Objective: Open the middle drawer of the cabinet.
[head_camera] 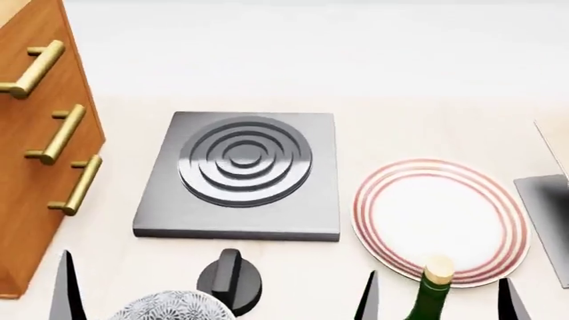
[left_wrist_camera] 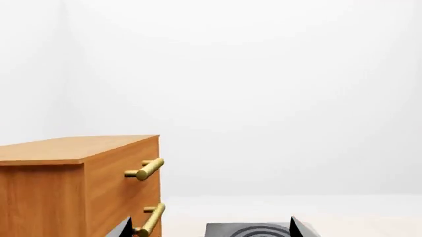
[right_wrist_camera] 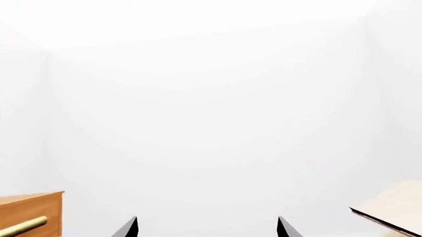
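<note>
The cabinet (head_camera: 31,167) is seen at the left edge of the head view, standing on the pale table (head_camera: 427,127), with three brass bar handles stacked down its front. The middle drawer (head_camera: 44,110) is taken to be the one behind the second handle (head_camera: 57,135), at mid-left of the frame; its front appears flush with the others, so it is judged to be closed.

At the centre of the head view a grey hob plate (head_camera: 240,177) is seen, with a striped plate (head_camera: 440,220) to its right, a black knob (head_camera: 229,280) below it, and a green bottle (head_camera: 433,290) at the lower right.

The left tool (head_camera: 66,293) is shown only as one dark fingertip at the lower left; in the left wrist view its two tips are spread wide apart with nothing between them, so it is judged released. The right tool (head_camera: 436,300) is shown at the bottom right with its tips apart, on either side of the bottle as seen from the head, and nothing is gripped; it too is judged released.

The approach step is judged to be in hand, with no handle touched. For the next move, the left tool would need to be carried up and leftward to the second handle, its fingers set across the bar, clenched, and then drawn straight away from the cabinet front.
</note>
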You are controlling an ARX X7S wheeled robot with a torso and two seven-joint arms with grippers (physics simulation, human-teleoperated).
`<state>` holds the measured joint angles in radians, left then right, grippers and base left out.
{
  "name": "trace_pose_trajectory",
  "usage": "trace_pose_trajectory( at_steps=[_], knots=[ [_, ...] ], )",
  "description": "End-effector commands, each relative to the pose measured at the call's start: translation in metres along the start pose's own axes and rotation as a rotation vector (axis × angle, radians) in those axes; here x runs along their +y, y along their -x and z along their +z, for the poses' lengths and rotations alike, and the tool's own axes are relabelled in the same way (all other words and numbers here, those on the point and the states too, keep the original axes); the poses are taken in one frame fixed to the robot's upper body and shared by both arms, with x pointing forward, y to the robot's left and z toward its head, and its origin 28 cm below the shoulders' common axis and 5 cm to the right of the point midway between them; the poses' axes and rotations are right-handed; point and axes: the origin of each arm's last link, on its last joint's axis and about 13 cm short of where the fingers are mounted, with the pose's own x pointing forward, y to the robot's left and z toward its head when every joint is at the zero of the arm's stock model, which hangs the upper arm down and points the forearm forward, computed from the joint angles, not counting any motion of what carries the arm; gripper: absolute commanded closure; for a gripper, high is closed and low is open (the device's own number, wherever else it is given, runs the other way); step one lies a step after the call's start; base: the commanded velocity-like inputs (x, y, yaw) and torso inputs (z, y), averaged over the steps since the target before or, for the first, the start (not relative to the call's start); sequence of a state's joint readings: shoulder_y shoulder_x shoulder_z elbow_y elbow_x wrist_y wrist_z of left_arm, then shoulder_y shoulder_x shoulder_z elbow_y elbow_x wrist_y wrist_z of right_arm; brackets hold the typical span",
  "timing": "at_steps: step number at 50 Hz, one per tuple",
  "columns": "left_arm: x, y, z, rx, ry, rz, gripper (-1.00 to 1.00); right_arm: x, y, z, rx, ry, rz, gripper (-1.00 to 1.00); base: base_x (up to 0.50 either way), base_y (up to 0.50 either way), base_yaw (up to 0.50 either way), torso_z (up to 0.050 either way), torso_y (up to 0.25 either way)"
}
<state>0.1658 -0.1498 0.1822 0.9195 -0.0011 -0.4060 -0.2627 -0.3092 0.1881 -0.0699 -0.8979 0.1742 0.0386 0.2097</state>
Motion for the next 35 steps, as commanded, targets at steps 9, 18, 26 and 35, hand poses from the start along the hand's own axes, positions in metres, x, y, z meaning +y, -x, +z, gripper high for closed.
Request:
trace_pose_trajectory(
  at_steps=[9,18,26,35],
  knots=[
    [-0.0002,0.0000,-0.0011,0.010,-0.006,-0.003,-1.00,0.0006,0.0006,-0.0015,0.004,0.011,0.003,-1.00,0.22,0.50,0.00,0.050,0.000],
    [-0.0004,-0.0002,-0.0015,0.012,-0.006,-0.005,-1.00,0.0002,0.0006,-0.0018,0.002,0.012,0.003,-1.00,0.21,0.50,0.00,0.050,0.000],
    [-0.0006,-0.0005,-0.0017,0.014,-0.008,-0.007,-1.00,0.0000,0.0010,-0.0009,-0.011,-0.012,0.000,-1.00,0.05,0.12,0.00,0.050,0.000],
    [-0.0012,-0.0007,-0.0016,-0.007,-0.006,-0.005,-1.00,-0.0004,0.0009,-0.0019,-0.006,-0.013,0.000,-1.00,0.00,0.00,0.00,0.050,0.000]
  ],
)
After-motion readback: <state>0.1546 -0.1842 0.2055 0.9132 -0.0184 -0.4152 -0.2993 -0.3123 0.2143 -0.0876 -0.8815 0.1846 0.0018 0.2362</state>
